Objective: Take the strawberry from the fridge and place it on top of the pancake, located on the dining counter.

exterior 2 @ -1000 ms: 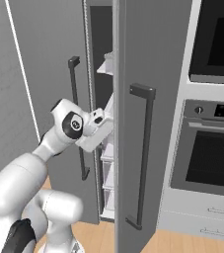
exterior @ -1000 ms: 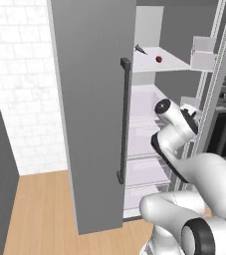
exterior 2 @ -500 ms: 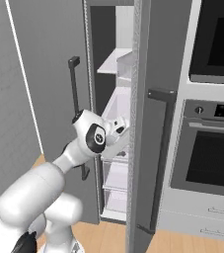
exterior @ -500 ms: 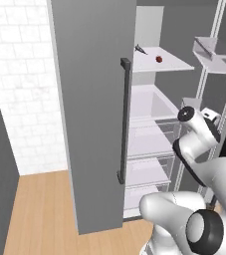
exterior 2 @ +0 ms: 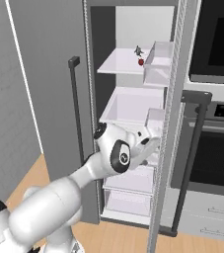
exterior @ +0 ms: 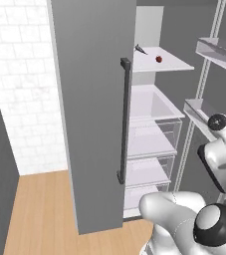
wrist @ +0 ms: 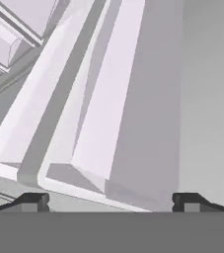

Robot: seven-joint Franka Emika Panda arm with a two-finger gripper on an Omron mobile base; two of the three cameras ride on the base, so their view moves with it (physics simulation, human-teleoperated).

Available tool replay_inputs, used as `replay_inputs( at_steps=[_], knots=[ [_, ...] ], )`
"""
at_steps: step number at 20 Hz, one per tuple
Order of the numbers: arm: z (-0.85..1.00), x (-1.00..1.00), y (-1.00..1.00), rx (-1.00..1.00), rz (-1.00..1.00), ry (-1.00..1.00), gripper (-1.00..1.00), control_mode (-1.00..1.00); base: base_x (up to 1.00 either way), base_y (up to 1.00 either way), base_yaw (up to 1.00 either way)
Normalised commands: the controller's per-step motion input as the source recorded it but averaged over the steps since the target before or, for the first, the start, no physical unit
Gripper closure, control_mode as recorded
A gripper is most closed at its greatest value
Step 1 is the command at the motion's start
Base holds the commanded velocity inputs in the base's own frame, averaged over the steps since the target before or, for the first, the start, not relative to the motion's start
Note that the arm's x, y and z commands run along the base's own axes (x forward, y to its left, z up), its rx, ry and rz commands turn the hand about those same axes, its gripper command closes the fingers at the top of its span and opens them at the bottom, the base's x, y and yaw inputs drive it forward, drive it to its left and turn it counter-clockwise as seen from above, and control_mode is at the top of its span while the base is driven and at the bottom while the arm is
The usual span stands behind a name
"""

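You see the fridge (exterior 2: 133, 123) standing open, with only the right grey door swung out. On its upper white shelf (exterior: 164, 63) a small dark object (exterior: 140, 49) lies at the far left, just beside the strawberry (exterior: 159, 59). What this object is, you cannot tell. The right door carries white bins (exterior 2: 158, 62) on its inner side, and one of them hangs near the fruit in the right base view. Below the shelf you find clear drawers (exterior: 152, 142), one under the other. The white arm reaches toward the lower bin on the right door, well below the strawberry.

In the hand view the gripper (wrist: 111, 201) has its two dark tips far apart, with nothing between them, and white fridge parts lie close ahead.

The floor (exterior: 40, 214) is light wood, the left wall (exterior: 20, 89) is white brick, and a black wall oven (exterior 2: 217, 99) stands to the right of the fridge.

The strawberry is tiny, dark red and roundish.
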Motion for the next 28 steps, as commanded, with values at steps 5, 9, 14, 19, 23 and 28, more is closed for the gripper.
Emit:
replay_inputs(
  at_steps=[5, 9, 14, 19, 23, 28],
  knots=[
    [0.09, -0.28, 0.48, 0.00, 0.01, -0.07, -1.00, -1.00, 0.00, 0.00, 0.00],
    [0.38, -0.11, 0.93, 0.00, 0.00, -0.08, -1.00, -1.00, 0.00, 0.00, 0.00],
    [0.31, 0.00, 0.87, 0.23, 0.01, 0.07, -1.00, -1.00, 0.00, 0.00, 0.00],
    [0.01, 0.00, 0.71, 0.67, 0.00, 0.10, -1.00, -1.00, 0.00, 0.00, 0.00],
    [0.00, -0.16, 0.83, 0.74, -0.06, 0.03, -1.00, -1.00, 0.00, 0.00, 0.00],
    [0.04, -0.48, 0.93, 0.64, -0.14, 0.00, -1.00, -1.00, 0.00, 0.00, 0.00]
  ],
)
